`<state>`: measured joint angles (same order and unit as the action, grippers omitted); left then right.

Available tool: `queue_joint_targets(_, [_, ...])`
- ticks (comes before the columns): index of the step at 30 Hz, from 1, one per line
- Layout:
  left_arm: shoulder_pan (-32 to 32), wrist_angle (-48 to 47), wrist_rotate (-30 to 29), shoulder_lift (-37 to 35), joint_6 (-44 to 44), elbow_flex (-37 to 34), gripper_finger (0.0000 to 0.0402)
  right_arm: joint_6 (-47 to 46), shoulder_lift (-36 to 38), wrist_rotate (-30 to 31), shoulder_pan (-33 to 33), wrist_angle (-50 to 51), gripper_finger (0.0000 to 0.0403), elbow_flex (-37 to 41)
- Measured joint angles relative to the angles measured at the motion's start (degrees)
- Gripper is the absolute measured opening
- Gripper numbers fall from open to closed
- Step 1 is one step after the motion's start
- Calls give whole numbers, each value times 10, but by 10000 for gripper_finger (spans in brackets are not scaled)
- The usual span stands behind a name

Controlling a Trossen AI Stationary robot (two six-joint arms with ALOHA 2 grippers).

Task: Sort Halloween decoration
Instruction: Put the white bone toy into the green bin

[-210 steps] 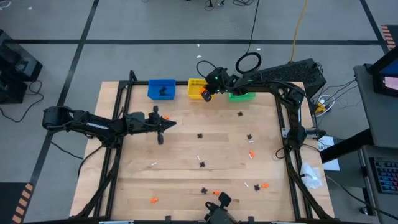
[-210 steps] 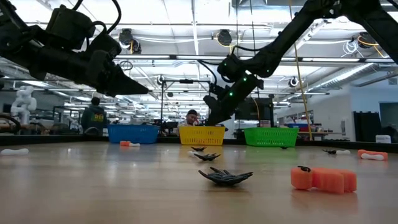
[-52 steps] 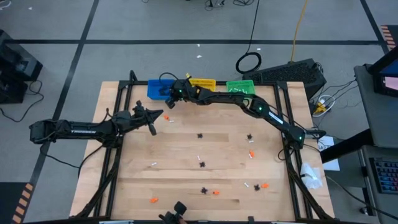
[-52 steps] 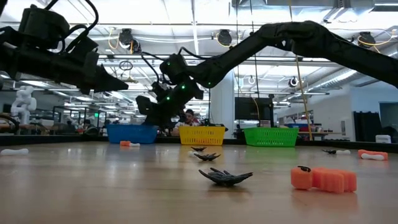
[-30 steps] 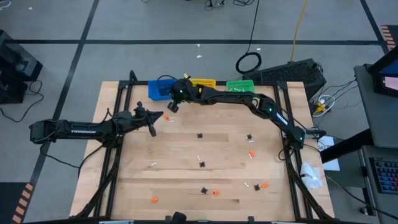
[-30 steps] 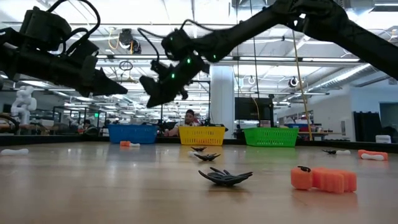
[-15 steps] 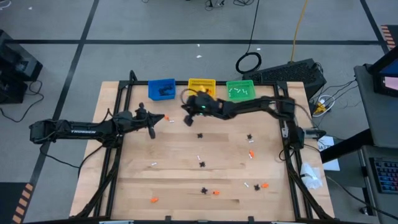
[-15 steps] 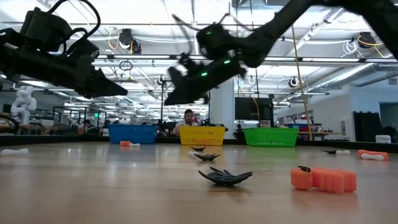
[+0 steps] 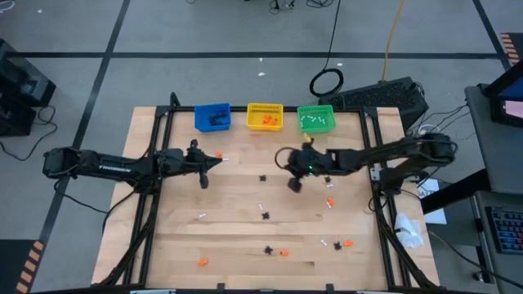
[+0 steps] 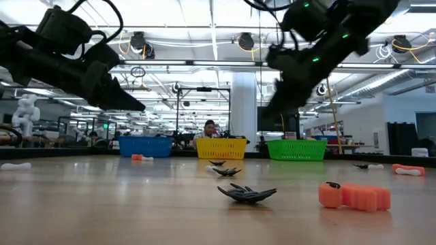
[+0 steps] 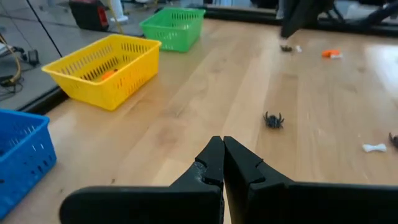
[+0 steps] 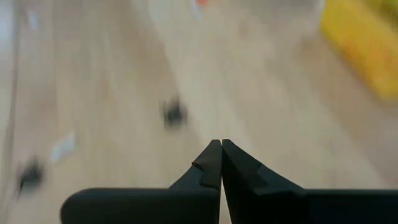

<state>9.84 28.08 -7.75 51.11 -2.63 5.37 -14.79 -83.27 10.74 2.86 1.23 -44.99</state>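
Spider trinket (image 9: pixel 263 177) lies beside the closed, empty right tool (image 9: pixel 294 184).

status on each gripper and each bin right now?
left gripper: shut, empty, raised over the table's left side
right gripper: shut, empty, raised mid-table
blue bin: upright, dark pieces inside
yellow bin: upright, orange pieces inside
green bin: upright, white pieces inside
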Motion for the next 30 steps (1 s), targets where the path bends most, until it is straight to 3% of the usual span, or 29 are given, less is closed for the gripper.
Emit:
queue_joint_targets(5, [0, 17, -2, 41, 0, 10, 0, -92, 72, -4, -41, 194, 0, 0])
queue_joint_targets(11, [0, 50, -2, 63, 0, 11, 0, -299, 104, -51, -101, 394, 1, 0])
queue_joint_targets(20, [0, 50, -2, 64, 0, 11, 0, -487, 92, -50, -186, 496, 69, 0])
queue_joint_targets(25, [0, 50, -2, 64, 0, 12, 0, -473, 70, 0, -184, 525, 112, 0])
queue_joint_targets(30, [0, 50, -2, 64, 0, 12, 0, -271, 56, 33, -146, 506, 124, 12])
